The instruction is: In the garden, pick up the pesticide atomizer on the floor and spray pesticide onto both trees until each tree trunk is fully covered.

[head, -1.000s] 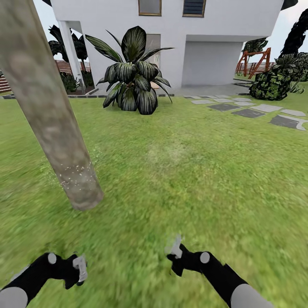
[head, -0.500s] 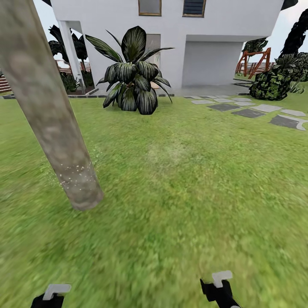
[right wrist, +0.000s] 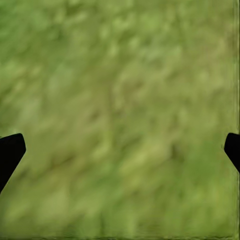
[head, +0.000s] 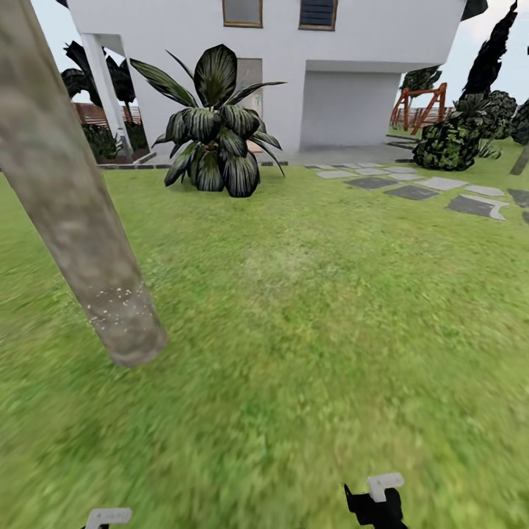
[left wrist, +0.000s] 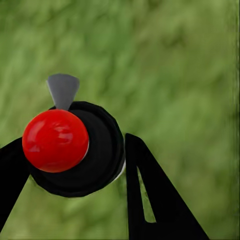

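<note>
The pesticide atomizer (left wrist: pixel 75 150), a black round body with a red ball top and a grey nozzle, sits between the black fingers (left wrist: pixel 150 200) of my left gripper (left wrist: pixel 75 142), which is shut on it above grass. My right gripper (right wrist: pixel 120 147) is open, fingertips far apart, with nothing but grass beneath. In the head view the two grippers sit at the bottom edge, left (head: pixel 109 517) and right (head: pixel 382 496). One tree trunk (head: pixel 81 220), thick, pale and mottled, leans across the left side. White specks of pesticide (head: pixel 117 301) dot it just above its base.
Green lawn (head: pixel 308 308) spreads ahead. A large dark-leaved plant (head: pixel 213 125) stands before the white house (head: pixel 353 59). Grey stone slabs (head: pixel 441 191), a round bush (head: pixel 448 143) and a red-brown swing frame (head: pixel 422 106) lie to the right.
Both arms have dropped from well inside the head view to its bottom edge. The camera has since shifted a little, sliding the whole scene leftward.
</note>
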